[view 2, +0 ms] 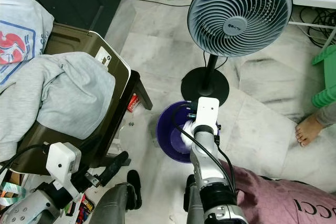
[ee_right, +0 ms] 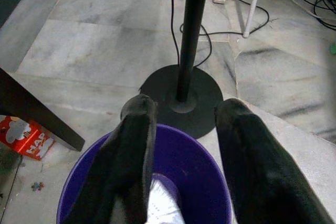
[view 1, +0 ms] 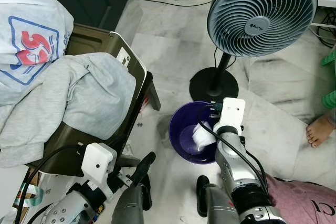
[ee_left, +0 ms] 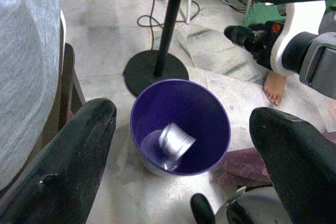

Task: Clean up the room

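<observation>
While poised over the purple bin, right gripper with fingers spread, nothing between them. White crumpled scrap falling into bin, below gripper. Bin on floor at 6 o'clock from fan base, chair with grey garment at 9 o'clock. Left gripper wide, empty, facing bin. Scrap probably light, soft, crushable; any pinch across its bulk likely to hold. Bare foot at 3 o'clock.

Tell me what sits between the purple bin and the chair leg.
In the right wrist view, bare marble floor separates the purple bin from the chair leg; a small red carton lies beside the leg.
</observation>
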### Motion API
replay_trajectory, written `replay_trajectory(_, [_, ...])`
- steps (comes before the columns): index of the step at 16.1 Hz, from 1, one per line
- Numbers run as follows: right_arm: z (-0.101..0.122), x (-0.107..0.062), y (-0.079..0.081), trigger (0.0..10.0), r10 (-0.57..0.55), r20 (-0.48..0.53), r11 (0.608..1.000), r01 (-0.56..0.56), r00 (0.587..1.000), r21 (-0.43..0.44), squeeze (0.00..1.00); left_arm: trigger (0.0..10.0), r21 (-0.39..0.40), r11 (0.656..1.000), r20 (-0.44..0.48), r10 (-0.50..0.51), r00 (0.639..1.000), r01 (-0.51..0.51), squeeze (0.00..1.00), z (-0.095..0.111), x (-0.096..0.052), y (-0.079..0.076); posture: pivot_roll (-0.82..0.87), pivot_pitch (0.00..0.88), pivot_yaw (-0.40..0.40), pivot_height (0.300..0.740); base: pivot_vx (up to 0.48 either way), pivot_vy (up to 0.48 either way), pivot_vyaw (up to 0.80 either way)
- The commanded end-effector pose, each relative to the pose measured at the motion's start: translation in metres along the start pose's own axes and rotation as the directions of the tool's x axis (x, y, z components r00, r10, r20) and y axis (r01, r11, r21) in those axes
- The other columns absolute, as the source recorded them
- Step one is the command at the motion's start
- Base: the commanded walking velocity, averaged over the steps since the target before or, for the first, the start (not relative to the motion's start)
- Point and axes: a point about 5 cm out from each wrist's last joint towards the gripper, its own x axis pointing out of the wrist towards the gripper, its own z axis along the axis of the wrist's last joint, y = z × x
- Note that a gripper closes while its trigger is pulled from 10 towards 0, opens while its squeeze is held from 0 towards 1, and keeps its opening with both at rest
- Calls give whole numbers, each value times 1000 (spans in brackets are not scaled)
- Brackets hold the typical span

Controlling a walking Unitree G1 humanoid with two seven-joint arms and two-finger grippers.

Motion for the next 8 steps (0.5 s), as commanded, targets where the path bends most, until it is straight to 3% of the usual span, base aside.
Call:
replay_trajectory(1, [-8, -4, 2, 10000, -2, -29, 1000, 2, 1000, 8, 1000, 10000, -13, 1000, -36, 25, 999, -26, 0, -7, -4, 3, 161, 447, 97, 740, 0, 0, 0])
replay_trajectory(5, [-4, -3, 6, 10000, 32, -10, 999, -32, 999, 17, 1000, 10000, 7, 999, 1, 40, 999, -40, 0, -4, 8, 8, 152, 405, 87, 740, 0, 0, 0])
replay_trajectory(8, [-11, -9, -2, 10000, 55, -28, 998, -55, 998, -6, 1000, 10000, -6, 999, 66, 51, 996, -51, 0, -4, 30, 10, 79, 310, 68, 740, 0, 0, 0])
